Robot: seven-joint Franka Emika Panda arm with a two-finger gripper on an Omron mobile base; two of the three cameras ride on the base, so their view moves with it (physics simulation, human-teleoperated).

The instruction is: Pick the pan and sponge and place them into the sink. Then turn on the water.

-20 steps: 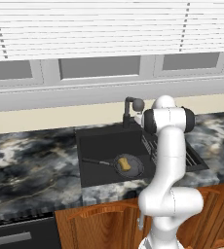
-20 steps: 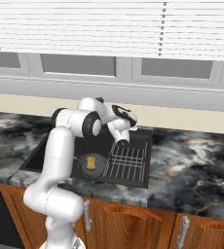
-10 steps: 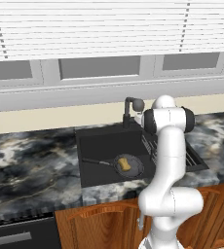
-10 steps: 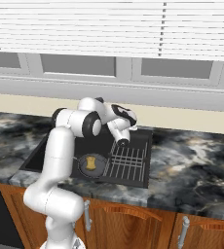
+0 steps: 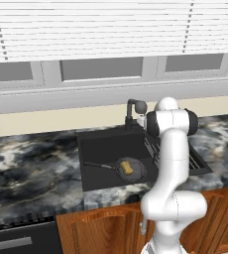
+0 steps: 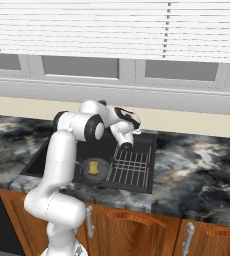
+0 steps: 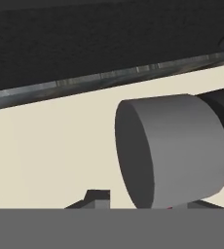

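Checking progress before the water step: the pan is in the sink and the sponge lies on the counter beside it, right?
Not quite. The pan is in the sink, but the sponge rests inside the pan, not on the counter. The left base view shows it.

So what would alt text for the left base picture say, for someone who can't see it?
A white robot arm reaches over a black sink to the faucet. In the sink lies a dark pan with a yellow sponge on it.
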